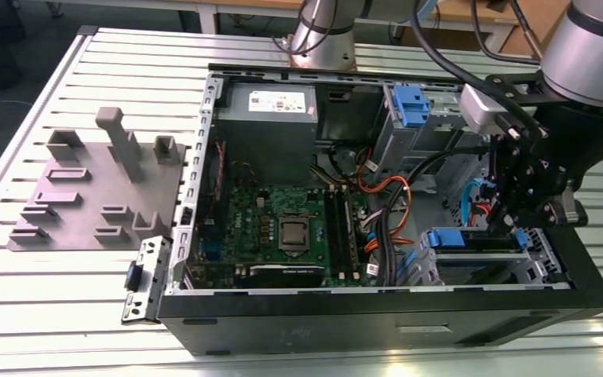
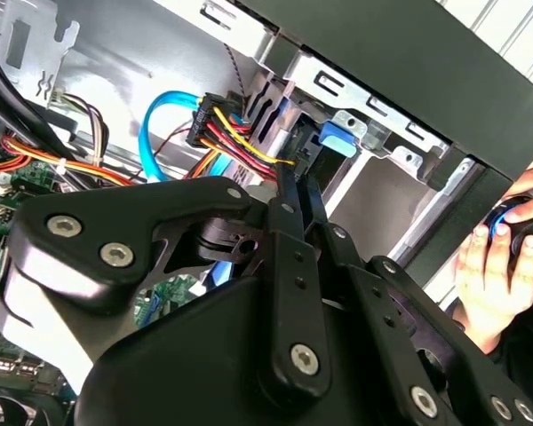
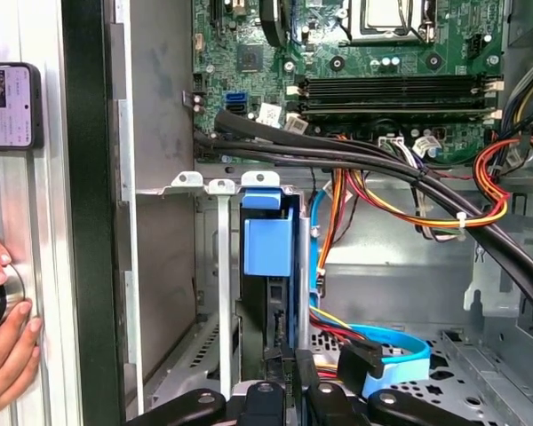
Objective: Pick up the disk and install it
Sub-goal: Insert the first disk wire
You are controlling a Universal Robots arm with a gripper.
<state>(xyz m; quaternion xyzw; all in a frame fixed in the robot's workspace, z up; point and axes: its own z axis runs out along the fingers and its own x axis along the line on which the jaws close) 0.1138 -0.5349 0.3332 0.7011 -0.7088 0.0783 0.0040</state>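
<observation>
disk (image 3: 268,266) upright in the drive cage (image 3: 209,191), just beyond the hand (image 3: 280,377)

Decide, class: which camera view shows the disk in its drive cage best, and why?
The first wrist view: the disk stands edge-on between the cage rails, its blue caddy facing the camera. The exterior view shows a blue caddy end beside the gripper. In the second wrist view, gripper linkage hides most of it.

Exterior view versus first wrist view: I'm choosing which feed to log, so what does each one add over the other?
The exterior view alone shows the grey fixture plate, the power supply and the arm's base. The first wrist view alone shows a person's hand on the table and a phone beside the case. Both show the motherboard, the orange and yellow cables and the blue caddy in the drive cage.
</observation>
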